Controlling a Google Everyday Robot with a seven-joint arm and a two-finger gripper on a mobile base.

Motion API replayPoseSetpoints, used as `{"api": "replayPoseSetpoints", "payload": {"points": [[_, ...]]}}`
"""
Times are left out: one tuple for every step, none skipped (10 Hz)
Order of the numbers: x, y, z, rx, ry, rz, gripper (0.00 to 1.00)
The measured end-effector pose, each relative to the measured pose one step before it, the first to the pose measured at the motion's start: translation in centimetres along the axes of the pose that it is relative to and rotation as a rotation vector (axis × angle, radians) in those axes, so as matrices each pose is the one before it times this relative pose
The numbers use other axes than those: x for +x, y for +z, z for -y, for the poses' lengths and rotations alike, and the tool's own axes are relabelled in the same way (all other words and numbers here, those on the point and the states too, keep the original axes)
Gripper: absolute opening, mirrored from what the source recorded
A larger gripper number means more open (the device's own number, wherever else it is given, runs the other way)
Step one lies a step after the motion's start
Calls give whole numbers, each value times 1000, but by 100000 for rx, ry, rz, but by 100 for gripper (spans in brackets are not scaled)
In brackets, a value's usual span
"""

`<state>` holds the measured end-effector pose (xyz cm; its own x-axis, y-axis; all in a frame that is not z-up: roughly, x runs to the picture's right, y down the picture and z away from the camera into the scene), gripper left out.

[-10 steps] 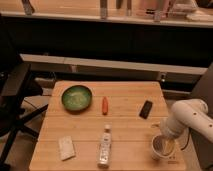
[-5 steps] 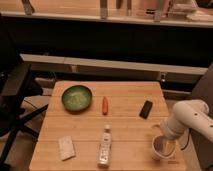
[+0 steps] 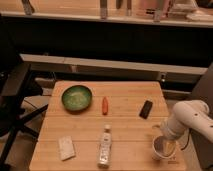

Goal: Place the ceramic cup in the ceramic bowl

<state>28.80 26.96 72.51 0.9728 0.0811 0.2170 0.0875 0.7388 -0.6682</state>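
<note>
The ceramic bowl [image 3: 77, 97], wide, dark green with a lighter green inside, sits on the wooden table [image 3: 125, 125] at its back left. The ceramic cup [image 3: 162, 147], small, white and round, stands near the table's front right corner. My gripper [image 3: 168, 141] comes down from the white arm [image 3: 192, 117] on the right and is at the cup, its tip over the cup's rim. The cup and the bowl are far apart, with most of the table's width between them.
A small red-orange object [image 3: 105, 105] lies right of the bowl. A clear bottle with a white cap [image 3: 104, 145] lies at the front middle. A white packet [image 3: 66, 147] is at the front left, a black object [image 3: 146, 108] at the right.
</note>
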Motion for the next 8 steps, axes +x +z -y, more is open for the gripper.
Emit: {"api": "replayPoseSetpoints", "payload": {"points": [[93,44,-61,-153,128,72,80],[-5,14,-11,-42,28,114,80],[-3,43,3,-53,-8,112,80],[55,0,-61,-109,-55,-56,80],[58,16,-55,-133,105,46,80],[10,37,-27,-92,48,81,80],[65,8,-36,-62,90,22,80],[44,0,-37,-53,-30,63,80]]}}
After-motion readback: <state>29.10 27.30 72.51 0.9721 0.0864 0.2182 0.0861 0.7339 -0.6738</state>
